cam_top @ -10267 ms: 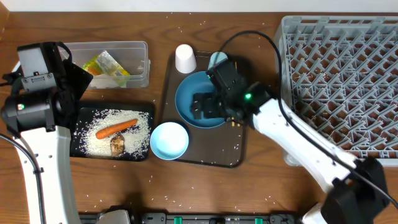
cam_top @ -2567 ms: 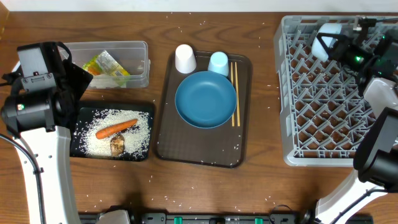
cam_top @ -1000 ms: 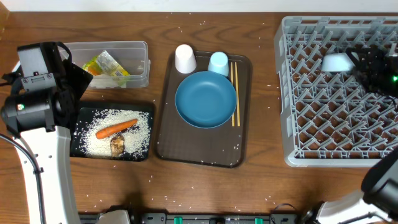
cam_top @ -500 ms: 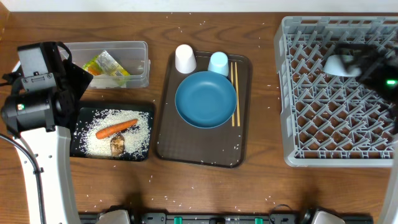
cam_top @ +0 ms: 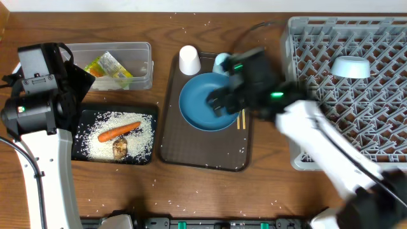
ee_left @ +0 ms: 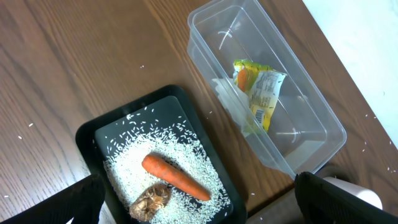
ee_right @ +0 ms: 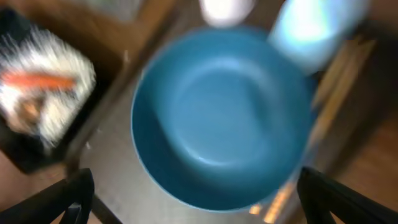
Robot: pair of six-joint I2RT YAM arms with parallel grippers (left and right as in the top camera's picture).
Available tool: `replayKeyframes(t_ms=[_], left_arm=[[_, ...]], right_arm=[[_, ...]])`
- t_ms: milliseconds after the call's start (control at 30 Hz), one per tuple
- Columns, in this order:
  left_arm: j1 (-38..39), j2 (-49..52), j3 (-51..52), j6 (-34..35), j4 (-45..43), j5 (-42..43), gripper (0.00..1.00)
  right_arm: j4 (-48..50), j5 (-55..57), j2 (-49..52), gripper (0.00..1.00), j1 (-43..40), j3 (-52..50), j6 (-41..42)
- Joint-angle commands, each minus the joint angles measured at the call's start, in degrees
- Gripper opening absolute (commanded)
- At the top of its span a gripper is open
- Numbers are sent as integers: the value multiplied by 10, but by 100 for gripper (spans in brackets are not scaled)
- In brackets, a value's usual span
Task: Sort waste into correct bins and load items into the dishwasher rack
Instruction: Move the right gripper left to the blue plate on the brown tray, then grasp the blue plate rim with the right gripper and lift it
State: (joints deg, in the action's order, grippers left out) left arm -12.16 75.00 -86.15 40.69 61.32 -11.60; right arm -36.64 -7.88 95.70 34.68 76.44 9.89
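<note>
My right gripper (cam_top: 218,103) hangs over the dark blue plate (cam_top: 194,105) in the middle of the overhead view. Its fingers (ee_right: 71,199) are spread wide at the bottom corners of the blurred wrist view, with nothing between them. The plate sits on the brown serving tray (cam_top: 203,156). The white cup (cam_top: 189,59) and light blue cup (cam_top: 220,61) stand just above it, and the chopsticks (cam_top: 240,119) peek out at its right edge, partly under my arm. Upper right, the light blue bowl (cam_top: 351,66) rests in the grey rack (cam_top: 381,114). My left gripper (ee_left: 199,186) hovers at the left side, fingers far apart and empty. Below it, the foil wrapper (ee_left: 261,93) lies in the clear tub (ee_left: 311,118). The carrot (ee_left: 174,177), brown lump (ee_left: 149,202) and rice (ee_left: 130,168) lie in the black tray (ee_left: 93,134).
</note>
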Motion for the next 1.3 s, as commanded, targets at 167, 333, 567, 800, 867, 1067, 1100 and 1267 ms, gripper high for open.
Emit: replayKeyframes(t_ms=[167,333,567,800,867,1067,1100,1267], left_arm=[[0,-1,-4,1,2,-9,98],[0,-1,-4,1,2,-9,98],[0,-1,-4,1,1,-9,98],[0,-1,-4,1,2,-9,98],[0,-1,-4,1,2,-9,98],[0,-1,-4,1,1,-9,98],[0,-1,-4,1,2,-9,98],[0,-1,-4,1,2,-9,98]], right_arm=[[45,64,106,99,104,3,-23],[49,65,158,99,132,3,-41],[71,67,198,82,145,3,-42],[70,96,221,49,145,3,-34],[69,95,226,39,145,3,-29],[70,94,228,7,145,3,-5],[69,89,227,1,145,4,4],[42,14,198,1,145,23,6]])
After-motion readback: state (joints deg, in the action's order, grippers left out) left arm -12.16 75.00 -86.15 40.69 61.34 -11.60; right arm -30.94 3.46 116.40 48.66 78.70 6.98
